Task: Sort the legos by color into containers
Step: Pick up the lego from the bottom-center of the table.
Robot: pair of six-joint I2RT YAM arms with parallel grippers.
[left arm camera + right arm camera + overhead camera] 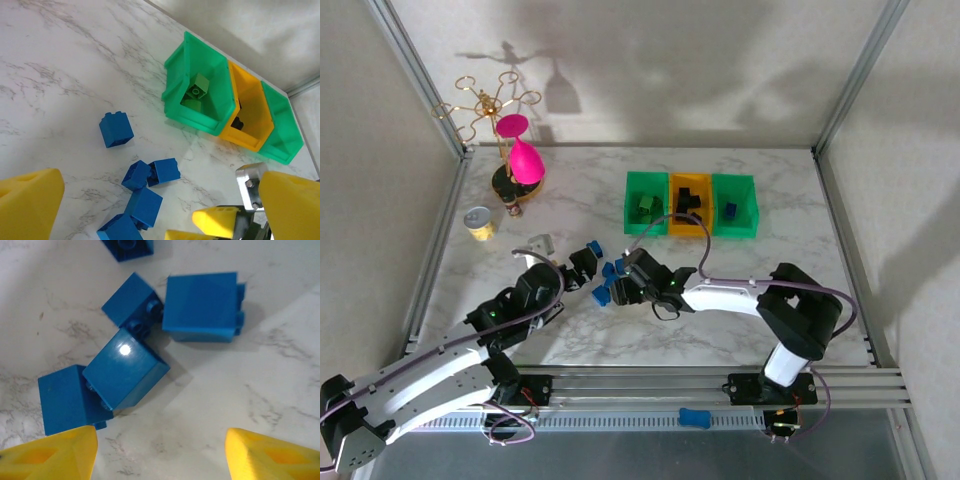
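Legos on the table: five blue legos [136, 175] lie on the marble table [570, 200], left of the yellow-orange bin [690, 228] and nearer the arm bases than it. Four crowd together, some touching; one sits apart from them.
Legos already binned: green legos [200, 87] lie in the left green bin [172, 90], which touches the yellow-orange bin's left wall. Black legos [690, 197] are inside the yellow-orange bin. A single blue brick [729, 211] lies in the right green bin [748, 210], against the yellow-orange bin's right wall.
Right gripper [160, 450]: jaws spread apart with bare marble between the yellow fingertips and nothing held. The crowded blue legos lie just ahead of it, on the near-left side of the yellow-orange bin.
Left gripper [160, 200]: fingers wide apart and holding nothing. It sits above the blue legos and faces toward the yellow-orange bin.
Yellow can [478, 222]: stands upright, well to the left of the yellow-orange bin.
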